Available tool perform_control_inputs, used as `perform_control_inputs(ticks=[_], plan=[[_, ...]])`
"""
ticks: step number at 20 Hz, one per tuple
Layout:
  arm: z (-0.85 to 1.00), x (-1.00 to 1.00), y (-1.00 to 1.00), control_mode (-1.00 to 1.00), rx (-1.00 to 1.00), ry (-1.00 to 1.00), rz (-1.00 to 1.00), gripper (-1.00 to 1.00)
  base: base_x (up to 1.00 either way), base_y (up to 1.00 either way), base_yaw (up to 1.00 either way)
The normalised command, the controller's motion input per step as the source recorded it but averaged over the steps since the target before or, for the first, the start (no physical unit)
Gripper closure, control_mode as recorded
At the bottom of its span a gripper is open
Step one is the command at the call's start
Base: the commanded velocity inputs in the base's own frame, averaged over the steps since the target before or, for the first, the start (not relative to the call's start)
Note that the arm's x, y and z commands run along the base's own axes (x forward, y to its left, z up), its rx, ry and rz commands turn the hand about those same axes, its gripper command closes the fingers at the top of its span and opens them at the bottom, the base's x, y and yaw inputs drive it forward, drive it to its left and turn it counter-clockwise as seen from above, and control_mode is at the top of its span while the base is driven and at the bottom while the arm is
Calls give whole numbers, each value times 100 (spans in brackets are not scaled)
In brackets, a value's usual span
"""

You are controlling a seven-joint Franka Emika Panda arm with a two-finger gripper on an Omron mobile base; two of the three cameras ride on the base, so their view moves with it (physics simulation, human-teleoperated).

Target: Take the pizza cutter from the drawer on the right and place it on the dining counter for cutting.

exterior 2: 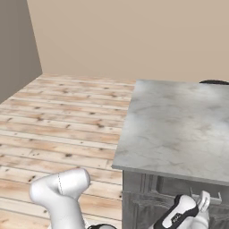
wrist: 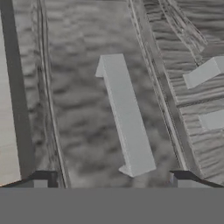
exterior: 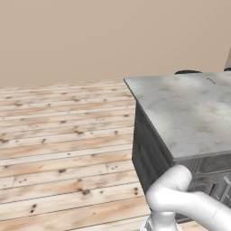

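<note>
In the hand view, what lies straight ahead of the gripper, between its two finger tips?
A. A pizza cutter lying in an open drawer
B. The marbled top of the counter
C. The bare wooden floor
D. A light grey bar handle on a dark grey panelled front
D: the hand view shows the light grey bar handle on the dark panelled drawer front, with the gripper finger tips spread to either side of it.

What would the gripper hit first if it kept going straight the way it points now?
Most likely the light grey bar handle on the drawer front: it sits centred ahead of the gripper, between the open fingertips. How close it is can't be judged.
</note>
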Motion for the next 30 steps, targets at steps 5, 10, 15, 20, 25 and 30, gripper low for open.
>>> perform_control_inputs(ticks=[5, 10, 15, 20, 25, 30], plan=[[-53, 21, -31, -100, 0, -1, 1, -100, 0, 0, 0], [-29, 26, -29, -100, 0, -5, 1, -100, 0, 0, 0], [-12, 35, -14, -100, 0, -9, 3, -100, 0, 0, 0], [-16, 39, -3, -100, 0, -7, 5, -100, 0, 0, 0], [-18, 24, 0, -100, 0, -5, 4, 100, 0, 0, 0], [0, 0, 0, -100, 0, 0, 0, 100, 0, 0, 0]])
